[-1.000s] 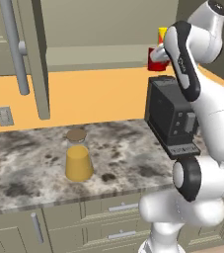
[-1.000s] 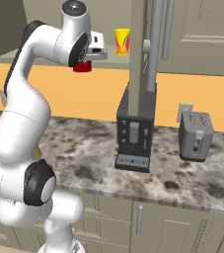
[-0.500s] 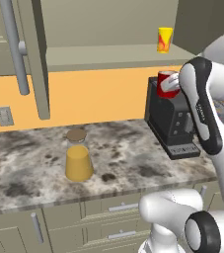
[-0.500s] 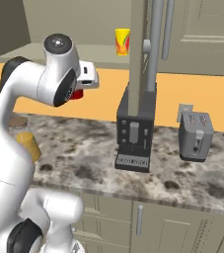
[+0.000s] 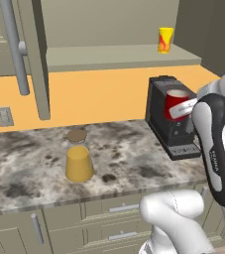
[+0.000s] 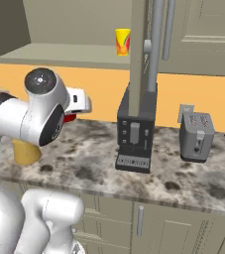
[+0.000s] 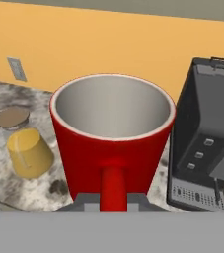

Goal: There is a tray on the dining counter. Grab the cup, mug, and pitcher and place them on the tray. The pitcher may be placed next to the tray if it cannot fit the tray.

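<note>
The red mug (image 7: pixel 112 133) fills the hand view upright, and my gripper (image 7: pixel 113 200) is shut on its side handle. From the left base view the mug (image 5: pixel 175 102) hangs in the air in front of the black coffee machine (image 5: pixel 169 121), held by my gripper (image 5: pixel 185 107). A sliver of the mug (image 6: pixel 69 117) shows behind the arm. The yellow cup (image 5: pixel 165 39) (image 6: pixel 123 41) stands on the upper shelf. The pitcher (image 5: pixel 78 158) (image 7: pixel 27 147), with orange liquid and a brown lid, stands on the stone counter at the left. The tray and dining counter are out of view.
A grey toaster (image 6: pixel 196 136) sits right of the coffee machine (image 6: pixel 136 134). An open cabinet door with a long bar handle (image 5: pixel 15 47) hangs over the counter's left part. A wall outlet (image 7: pixel 17 69) is on the orange backsplash. Drawers run below the counter edge.
The arm has swung down and back from the shelf, carrying the red mug from shelf height to in front of the coffee machine. Cup and pitcher stay put.
</note>
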### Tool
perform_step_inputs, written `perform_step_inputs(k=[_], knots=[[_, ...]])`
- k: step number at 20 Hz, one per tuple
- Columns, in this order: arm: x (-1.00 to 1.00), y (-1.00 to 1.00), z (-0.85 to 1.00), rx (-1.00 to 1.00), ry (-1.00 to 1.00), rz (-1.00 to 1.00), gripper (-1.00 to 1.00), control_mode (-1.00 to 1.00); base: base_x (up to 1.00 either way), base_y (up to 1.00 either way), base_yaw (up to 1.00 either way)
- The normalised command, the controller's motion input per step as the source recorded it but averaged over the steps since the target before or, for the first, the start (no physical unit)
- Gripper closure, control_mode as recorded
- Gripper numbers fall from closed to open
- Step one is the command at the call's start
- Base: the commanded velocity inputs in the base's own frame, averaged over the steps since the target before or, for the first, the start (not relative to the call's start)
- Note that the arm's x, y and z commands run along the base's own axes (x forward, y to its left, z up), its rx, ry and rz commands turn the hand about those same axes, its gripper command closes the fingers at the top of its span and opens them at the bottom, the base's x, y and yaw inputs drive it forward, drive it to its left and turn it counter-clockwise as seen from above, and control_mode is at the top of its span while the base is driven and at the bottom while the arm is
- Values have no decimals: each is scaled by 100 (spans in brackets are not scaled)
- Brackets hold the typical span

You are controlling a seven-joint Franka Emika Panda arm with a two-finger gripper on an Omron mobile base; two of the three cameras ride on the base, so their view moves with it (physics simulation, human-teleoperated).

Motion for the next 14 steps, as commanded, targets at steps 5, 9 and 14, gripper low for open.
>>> perform_step_inputs(k=[5, 9, 14], knots=[[-46, 0, -6, 0, 0, 0, 100, -100, 0, 0, 0], [-12, 0, -1, 0, 0, 0, 100, 100, -60, -4, -2], [0, 0, 0, 0, 0, 0, 100, 100, -100, -36, -37]])
